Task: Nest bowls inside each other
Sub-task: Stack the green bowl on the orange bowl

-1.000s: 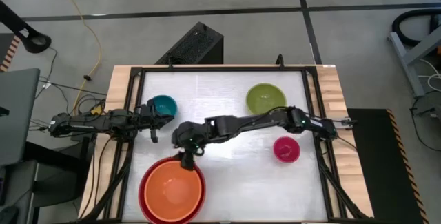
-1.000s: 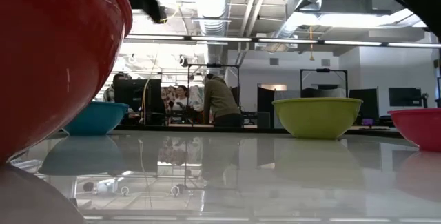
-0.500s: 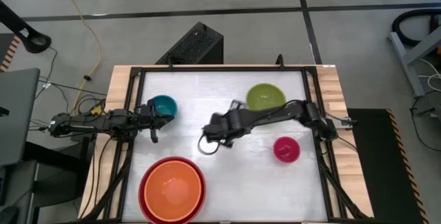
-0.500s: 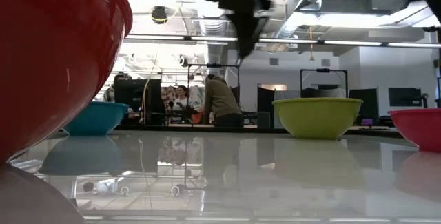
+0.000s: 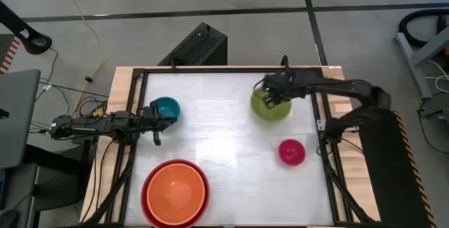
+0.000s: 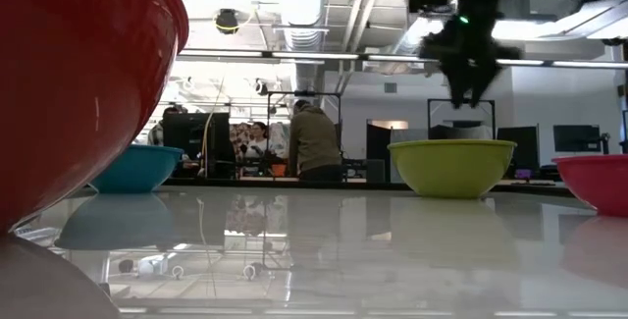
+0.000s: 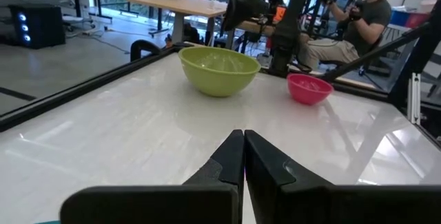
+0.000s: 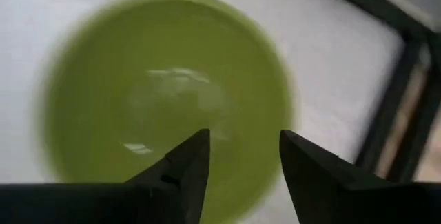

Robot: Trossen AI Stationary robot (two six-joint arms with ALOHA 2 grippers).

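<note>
Directly beneath the right gripper (image 5: 270, 96) we found the lime green bowl (image 5: 271, 102), upright on the white table (image 5: 217, 123). The right wrist view looked straight down past the two dark fingers (image 8: 180, 171) into the bowl's hollow, and the fingers stood apart with a clear gap between them, gripping nothing. In the low view the same gripper (image 6: 469, 85) hung above the bowl's rim (image 6: 451, 144) without touching it.

Next out from the gripper, toward the table's front, we saw the magenta-pink bowl (image 5: 292, 151), standing alone and apart from the green one.

Farther off, across the table on the left side, lay the small teal bowl (image 5: 166, 107), and just beside it rested the left gripper (image 5: 156, 131), low over the table. In the left wrist view its fingers (image 7: 265, 162) were pressed together with nothing between them.

Farthest from the right gripper, at the front left corner, the orange bowl (image 5: 177, 193) sat nested inside the big red bowl (image 5: 149, 194), whose rim showed all around it.

Beyond the table, a person (image 6: 312, 143) stood in the room behind.
</note>
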